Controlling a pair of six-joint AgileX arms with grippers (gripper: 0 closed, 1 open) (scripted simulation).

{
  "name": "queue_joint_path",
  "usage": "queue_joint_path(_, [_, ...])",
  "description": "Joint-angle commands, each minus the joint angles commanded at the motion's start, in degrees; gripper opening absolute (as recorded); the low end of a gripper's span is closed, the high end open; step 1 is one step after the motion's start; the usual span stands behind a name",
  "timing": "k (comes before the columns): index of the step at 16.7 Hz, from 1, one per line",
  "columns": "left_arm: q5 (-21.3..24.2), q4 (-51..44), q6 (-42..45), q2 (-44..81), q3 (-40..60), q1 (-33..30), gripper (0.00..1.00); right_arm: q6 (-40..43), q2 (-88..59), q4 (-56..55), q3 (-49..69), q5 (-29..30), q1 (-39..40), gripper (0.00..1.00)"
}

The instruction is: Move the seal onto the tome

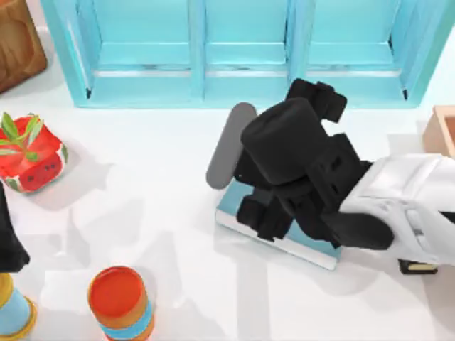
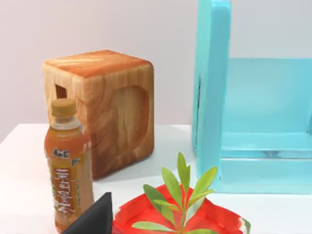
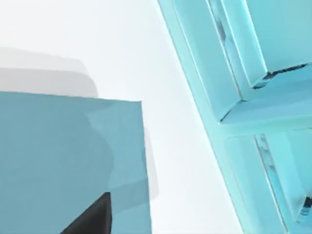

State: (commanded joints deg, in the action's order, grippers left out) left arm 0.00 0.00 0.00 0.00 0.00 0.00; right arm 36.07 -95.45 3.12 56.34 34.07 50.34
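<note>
Light-blue shelf unit (image 1: pixel 242 50) runs along the top of the top view. Right arm (image 1: pixel 398 206) comes in from the right edge; its gripper (image 1: pixel 266 213) sits over the tome (image 1: pixel 234 206) at centre, finger opening can't be told. Left arm (image 1: pixel 8 245) parked at left edge. Seal hidden, location unknown.

Tome (image 1: pixel 234 206) mid-table, right of centre, under right arm. Shelf unit (image 1: pixel 242 50) along far edge. Potted plant (image 1: pixel 30 153) left; wooden block (image 1: pixel 18 42) far-left corner.
</note>
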Motion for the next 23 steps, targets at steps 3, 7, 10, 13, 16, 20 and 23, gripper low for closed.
queue_joint_path(3, [0.00, 0.00, 0.00, 0.00, 0.00, 0.00, 1.00, -7.32, -2.97, 16.63, 11.81, -7.85, -12.84, 1.00])
queue_joint_path(7, [0.00, 0.00, 0.00, 0.00, 0.00, 0.00, 1.00, -14.54, -6.42, 37.26, 23.26, -17.81, -31.68, 1.00])
queue_joint_path(10, [0.00, 0.00, 0.00, 0.00, 0.00, 0.00, 1.00, -17.99, -8.14, 50.08, 28.06, -24.27, -45.82, 1.00])
queue_joint_path(13, [0.00, 0.00, 0.00, 0.00, 0.00, 0.00, 1.00, -19.94, -9.50, 59.94, 30.17, -29.48, -57.83, 1.00])
queue_joint_path(16, [0.00, 0.00, 0.00, 0.00, 0.00, 0.00, 1.00, -20.47, -10.43, 65.95, 30.57, -32.89, -64.86, 1.00])
queue_joint_path(20, [0.00, 0.00, 0.00, 0.00, 0.00, 0.00, 1.00, -20.27, -10.46, 67.67, 30.63, -34.05, -66.97, 1.00])
queue_joint_path(23, [0.00, 0.00, 0.00, 0.00, 0.00, 0.00, 1.00, -20.24, -10.30, 67.56, 30.55, -33.92, -66.77, 1.00])
